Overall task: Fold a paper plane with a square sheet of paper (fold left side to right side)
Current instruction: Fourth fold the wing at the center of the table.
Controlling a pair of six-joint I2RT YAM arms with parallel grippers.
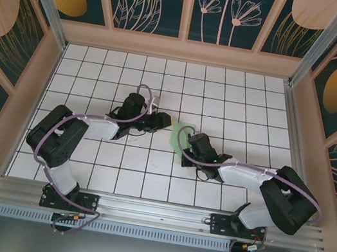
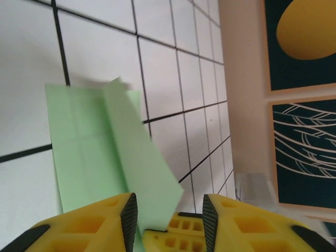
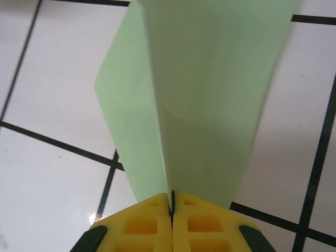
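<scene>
Wide white tiled surface (image 1: 146, 181), left arm (image 1: 69, 131) and right arm (image 1: 263, 182) meeting at the centre of the overhead view. Between them is the square sheet of paper (image 1: 181, 133), pale green, creased, partly lifted off the tiles. The right jaws are pinched tight on its near edge, holding a flap upright; the left jaws stand apart with a raised fold beyond their tips. Looks like mid-fold, left side going over to the right, so next the left jaws must close on that fold and carry it across squarely, edges matched.
</scene>
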